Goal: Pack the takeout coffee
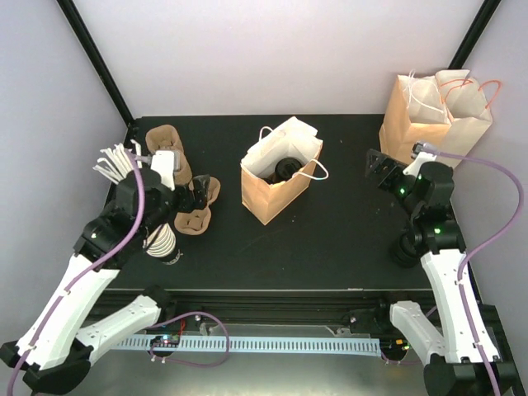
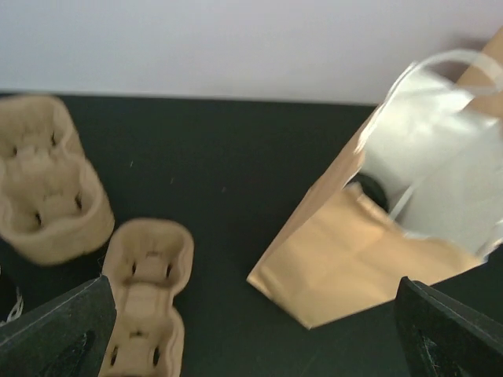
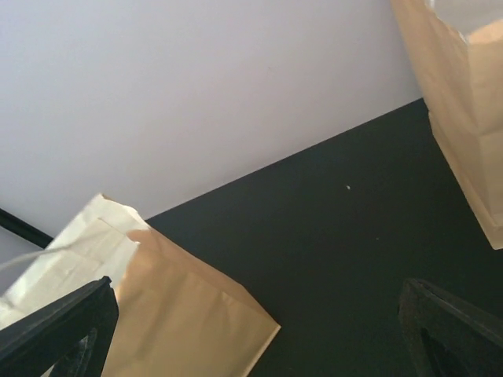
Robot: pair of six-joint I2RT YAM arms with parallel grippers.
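Both arms reach forward over the table, jaws spread wide and empty, the left gripper [image 2: 253, 314] low beside the pulp carriers [image 2: 146, 271] and the right gripper [image 3: 255, 314] angled leftward, while the takeout coffee [image 1: 286, 169] sits inside the open paper bag [image 1: 264, 196] between them, apart from both.

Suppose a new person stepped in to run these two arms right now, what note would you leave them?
Left claw: open, empty, looking toward the centre paper bag.
Right claw: open, empty.
Takeout coffee: its black lid shows inside that bag.
Done: the coffee appears to be bagged.
To do: probably little; check that the cup stands upright, which the views do not show.
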